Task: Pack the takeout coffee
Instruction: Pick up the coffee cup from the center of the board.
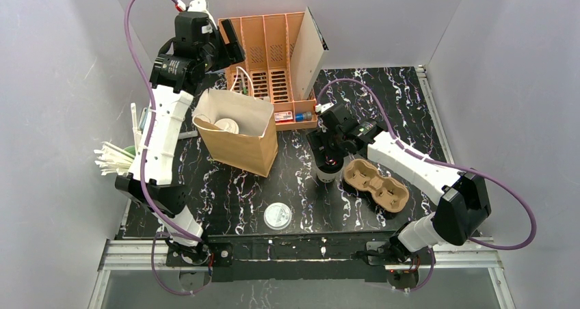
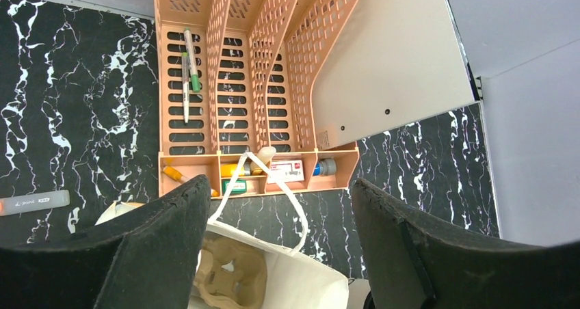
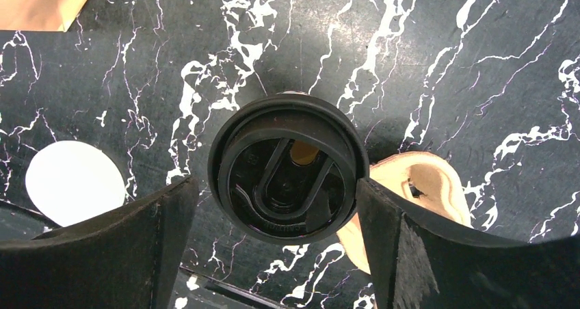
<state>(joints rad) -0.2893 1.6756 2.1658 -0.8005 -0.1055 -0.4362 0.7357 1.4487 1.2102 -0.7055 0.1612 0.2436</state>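
The takeout coffee is a white paper cup with its black lid on. It stands upright on the black marble table, just left of a pulp cup carrier. My right gripper hovers over it, open. In the right wrist view the gripper has one finger on each side of the lid, the right one close to the rim. My left gripper is open and empty, held high by the orange organizer. It also shows in the left wrist view.
An open brown paper bag stands left of centre with a pulp moulded piece inside. The orange desk organizer stands behind it. A flat white lid lies near the front edge. A green cup of straws is far left.
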